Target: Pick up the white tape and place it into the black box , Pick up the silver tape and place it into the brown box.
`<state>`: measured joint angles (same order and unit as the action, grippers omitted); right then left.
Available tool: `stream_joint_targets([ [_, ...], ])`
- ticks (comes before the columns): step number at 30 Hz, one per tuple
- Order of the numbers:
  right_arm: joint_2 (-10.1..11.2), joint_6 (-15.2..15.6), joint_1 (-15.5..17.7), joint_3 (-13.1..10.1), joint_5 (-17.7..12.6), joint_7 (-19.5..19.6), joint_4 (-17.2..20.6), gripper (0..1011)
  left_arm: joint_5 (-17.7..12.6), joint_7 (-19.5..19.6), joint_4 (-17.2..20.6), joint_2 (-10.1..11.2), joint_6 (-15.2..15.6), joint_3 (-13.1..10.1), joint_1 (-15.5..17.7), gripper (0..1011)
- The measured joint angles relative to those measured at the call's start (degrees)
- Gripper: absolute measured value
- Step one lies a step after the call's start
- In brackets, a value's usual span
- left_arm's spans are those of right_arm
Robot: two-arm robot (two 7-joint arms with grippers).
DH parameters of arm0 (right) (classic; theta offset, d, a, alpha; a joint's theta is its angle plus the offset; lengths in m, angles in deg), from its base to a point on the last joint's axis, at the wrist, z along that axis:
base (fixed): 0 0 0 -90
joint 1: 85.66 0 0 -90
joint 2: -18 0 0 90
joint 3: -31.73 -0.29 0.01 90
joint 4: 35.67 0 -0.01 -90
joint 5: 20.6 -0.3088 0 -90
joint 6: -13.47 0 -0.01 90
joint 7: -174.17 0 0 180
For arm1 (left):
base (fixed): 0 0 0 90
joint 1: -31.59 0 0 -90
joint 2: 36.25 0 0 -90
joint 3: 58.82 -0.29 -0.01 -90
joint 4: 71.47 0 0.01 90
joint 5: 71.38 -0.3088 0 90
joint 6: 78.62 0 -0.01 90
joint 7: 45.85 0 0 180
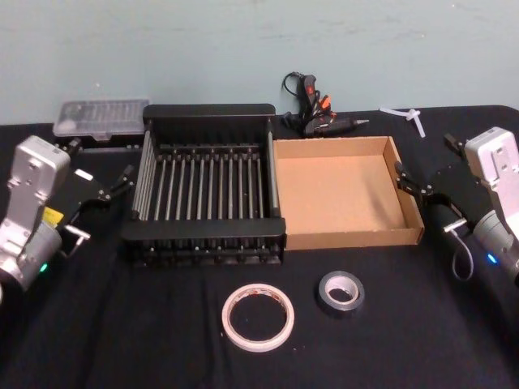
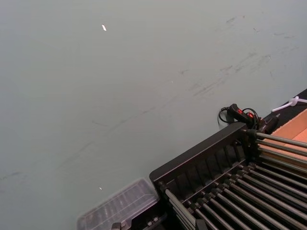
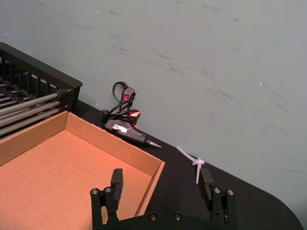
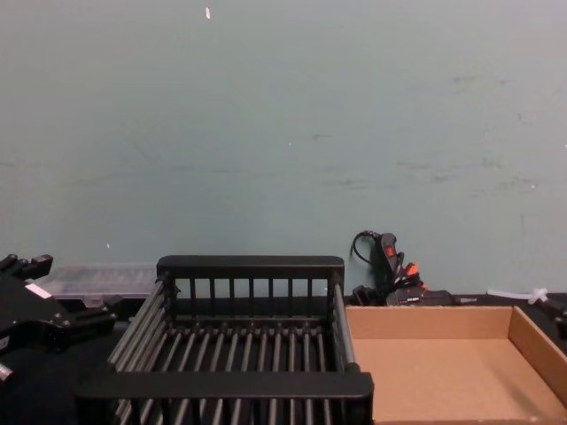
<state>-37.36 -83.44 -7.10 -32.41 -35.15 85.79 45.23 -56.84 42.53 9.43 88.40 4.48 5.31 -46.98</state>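
A: From the head, the nearest thing is the white tape (image 1: 258,317), a wide thin ring with red print on its core, flat on the black desk (image 1: 122,340). Just beside it lies the silver tape (image 1: 340,292), a small thick grey roll. Neither is touched.

B: And the boxes?

A: Behind them: the black box (image 1: 206,243), a slatted plastic crate, and touching its side the brown box (image 1: 349,238), a shallow cardboard tray. Both hold nothing. The left gripper (image 1: 118,182) hangs beside the crate, its fingers apart; the right gripper (image 1: 415,186) hangs by the cardboard, well apart from either roll.

B: The left wrist?

A: The black box's rim (image 2: 201,158) and bars, and a clear plastic case (image 2: 120,207) by the wall.

B: The right wrist?

A: The right gripper's fingers (image 3: 116,179) stand spread over the brown box's corner (image 3: 153,167), a black glue gun (image 3: 125,125) behind.

B: The chest?

A: Both boxes side on, black box (image 4: 251,266), brown box (image 4: 425,320).

B: So, advice?

A: I'd say nothing is begun. Bring the left gripper down over the white ring's wall, one finger inside, one outside, and close gently; the thin wall may buckle.
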Motion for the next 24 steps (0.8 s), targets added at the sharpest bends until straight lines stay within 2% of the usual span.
stream_joint_targets([
  [24, 0.0, 0.0, 0.0, 0.0, 0.0, 0.0, 0.0, 1002, 0.0, 0.0, 0.0, 0.0, 0.0, 0.0, 0.0, 1001],
])
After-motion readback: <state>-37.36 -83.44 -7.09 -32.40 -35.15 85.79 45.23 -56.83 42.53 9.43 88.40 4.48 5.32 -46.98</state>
